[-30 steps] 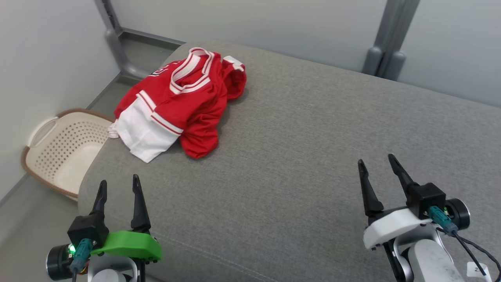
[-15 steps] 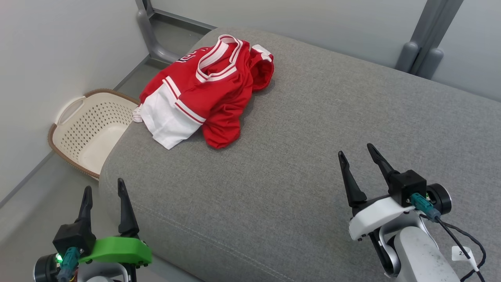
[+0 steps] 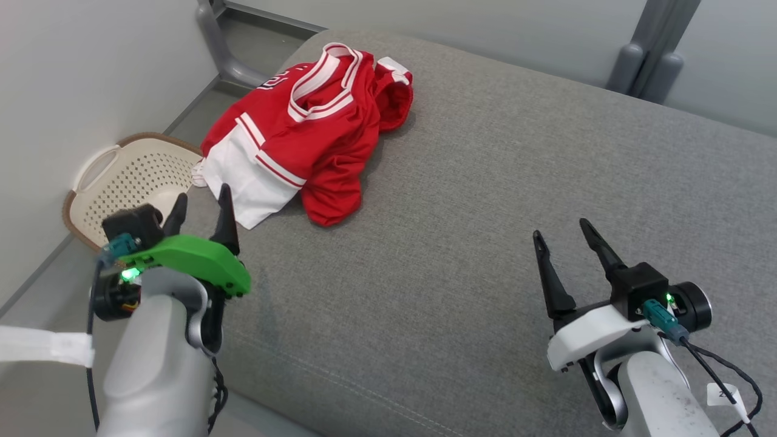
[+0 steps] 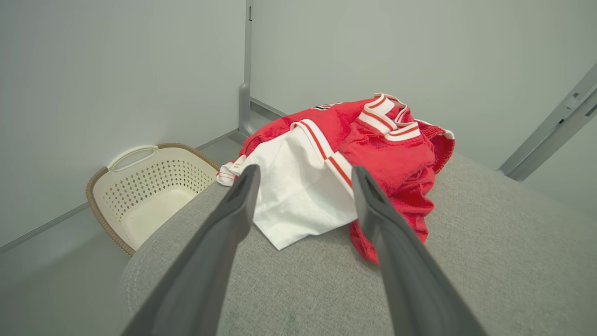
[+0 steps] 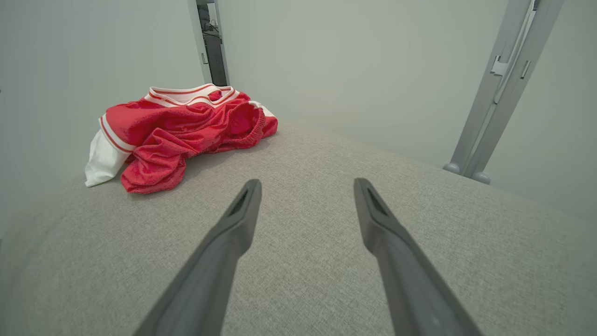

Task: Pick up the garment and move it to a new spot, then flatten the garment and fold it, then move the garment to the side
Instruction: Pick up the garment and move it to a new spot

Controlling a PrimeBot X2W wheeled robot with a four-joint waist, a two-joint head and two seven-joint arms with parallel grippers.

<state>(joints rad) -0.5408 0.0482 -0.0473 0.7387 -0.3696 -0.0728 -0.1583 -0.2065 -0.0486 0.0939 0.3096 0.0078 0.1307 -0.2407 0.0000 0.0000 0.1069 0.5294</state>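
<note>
A crumpled red garment [image 3: 315, 130] with white panels and striped trim lies at the far left corner of the grey cushioned surface [image 3: 485, 212]. My left gripper [image 3: 203, 195] is open just short of the garment's white panel [image 4: 298, 196], its fingers pointing at it with nothing between them. In the left wrist view the garment [image 4: 382, 149] fills the gap beyond the left gripper [image 4: 303, 175]. My right gripper [image 3: 559, 229] is open over bare cushion at the lower right, far from the garment [image 5: 186, 130]; the right gripper [image 5: 305, 186] holds nothing.
A cream perforated laundry basket [image 3: 121, 182] sits on the floor left of the cushion, below its edge; it also appears as the basket [image 4: 149, 186] beside my left fingers. Grey metal posts [image 3: 649, 54] stand behind the cushion. Pale walls close in on the left and back.
My left arm has advanced toward the garment's white panel. The right gripper holds roughly the same pose. The head camera shifted slightly.
</note>
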